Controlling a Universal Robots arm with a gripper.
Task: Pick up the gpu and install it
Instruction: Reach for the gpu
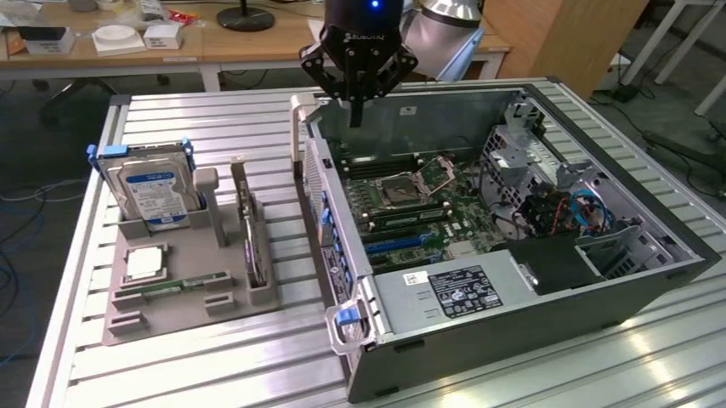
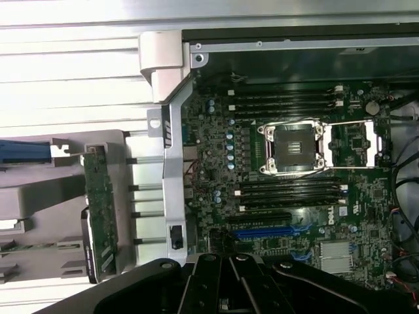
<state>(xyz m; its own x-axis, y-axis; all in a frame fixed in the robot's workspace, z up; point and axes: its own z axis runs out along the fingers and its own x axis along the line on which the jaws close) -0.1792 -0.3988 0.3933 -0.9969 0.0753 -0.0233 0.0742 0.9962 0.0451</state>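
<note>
End effector (image 1: 355, 119) of the arm hangs clenched and empty over the far left corner of the open computer case (image 1: 635, 285). Its fingers are pressed together above the case rim and grasp nothing, with the motherboard (image 1: 422, 204) exposed below. Well apart from it, to the exterior view's left of the case, the gpu (image 1: 252, 242) stands on edge in a slot of the grey tray (image 1: 170, 319) on the slatted metal surface (image 1: 216, 119), just right of the hard drive (image 1: 153, 191) with the blue-and-white label and near the case's side wall.
</note>
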